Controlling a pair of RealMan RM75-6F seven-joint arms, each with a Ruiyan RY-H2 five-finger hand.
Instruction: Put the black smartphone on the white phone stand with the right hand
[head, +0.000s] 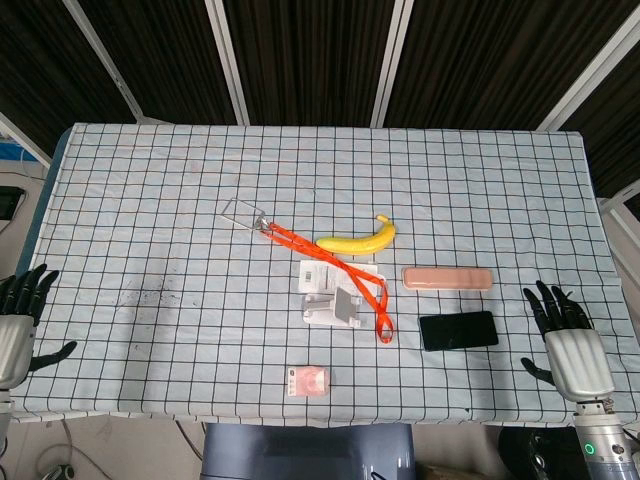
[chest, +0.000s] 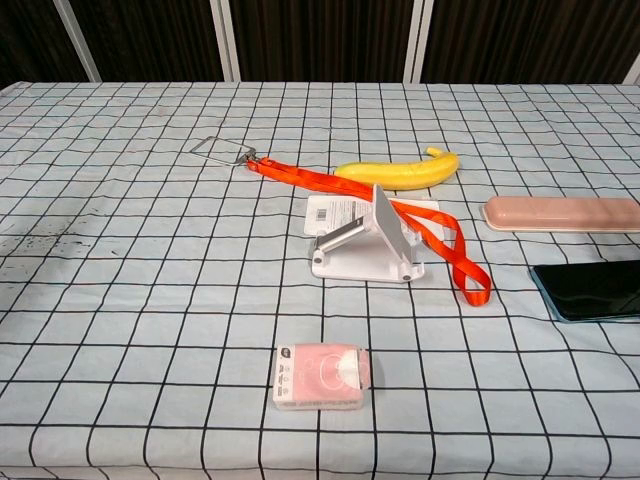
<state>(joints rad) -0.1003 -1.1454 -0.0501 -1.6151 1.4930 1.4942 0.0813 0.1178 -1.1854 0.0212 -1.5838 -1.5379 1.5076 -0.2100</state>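
The black smartphone (head: 458, 330) lies flat on the checked tablecloth at the front right; the chest view shows part of the smartphone (chest: 590, 289) at its right edge. The white phone stand (head: 333, 308) stands near the table's middle, left of the phone, and the chest view shows the stand (chest: 365, 246) with its tilted back plate. My right hand (head: 567, 335) hovers at the table's right front edge, right of the phone, fingers spread and holding nothing. At the left front edge, my left hand (head: 20, 310) is also spread and empty. Neither hand shows in the chest view.
An orange lanyard (head: 345, 272) with a clear badge holder (head: 243, 213) runs across the stand's rear. A banana (head: 357, 239) lies behind it. A pink case (head: 447, 278) lies behind the phone. A small pink packet (head: 306, 380) sits near the front edge.
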